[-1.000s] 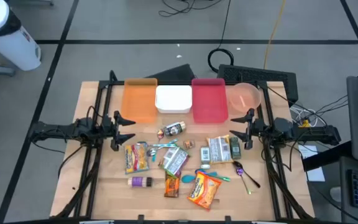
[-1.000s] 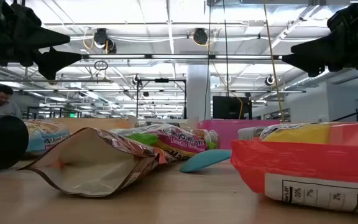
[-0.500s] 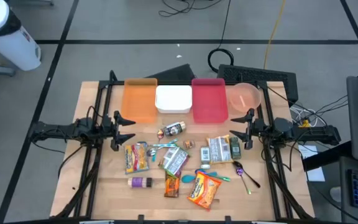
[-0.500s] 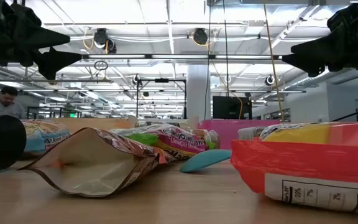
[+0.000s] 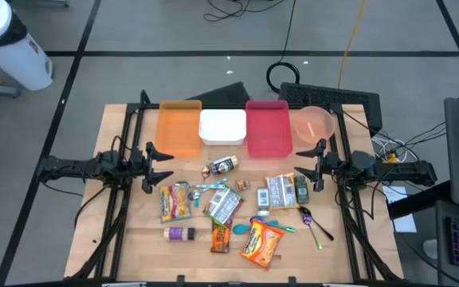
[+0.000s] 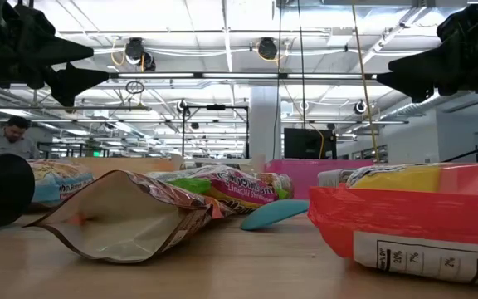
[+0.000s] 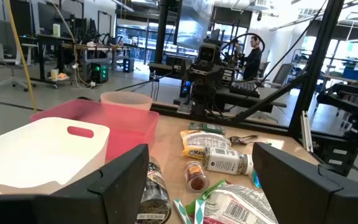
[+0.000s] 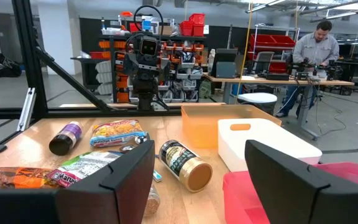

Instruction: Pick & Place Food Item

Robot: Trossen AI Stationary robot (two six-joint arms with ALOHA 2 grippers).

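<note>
Both arms hang above the wooden surface [image 5: 134, 239] with nothing held. The left end effector [image 5: 159, 167] has its two dark, wedge-shaped fingers spread apart and empty; the right end effector [image 5: 307, 170] faces it from the far side, fingers likewise parted and empty.

The food items lie scattered between the two. Just ahead of the left end effector is a small glass jar with a gold lid [image 5: 222, 166] on its side, and nearer it a crinkled yellow snack bag [image 5: 174, 201]. A glossy foil pouch [image 5: 223, 205] sits in the middle of the heap. Close to the right end effector lie a pale printed packet [image 5: 280, 191] and a purple spoon [image 5: 312, 223]. Farther from both are an orange chip bag [image 5: 261, 241] and a purple-labelled bottle [image 5: 180, 233].

Beyond the heap, a row of smooth plastic containers: an orange bin [image 5: 179, 127], a white tub [image 5: 222, 127], a pink bin [image 5: 268, 127] and a round translucent bowl [image 5: 315, 123].

Only the low view shows the pouch's open mouth [image 6: 123, 220] and a teal spoon bowl [image 6: 274, 213] at surface level. The right wrist view shows the jar's label [image 8: 182, 163] and a person [image 8: 316, 50] at a bench beyond the surface.
</note>
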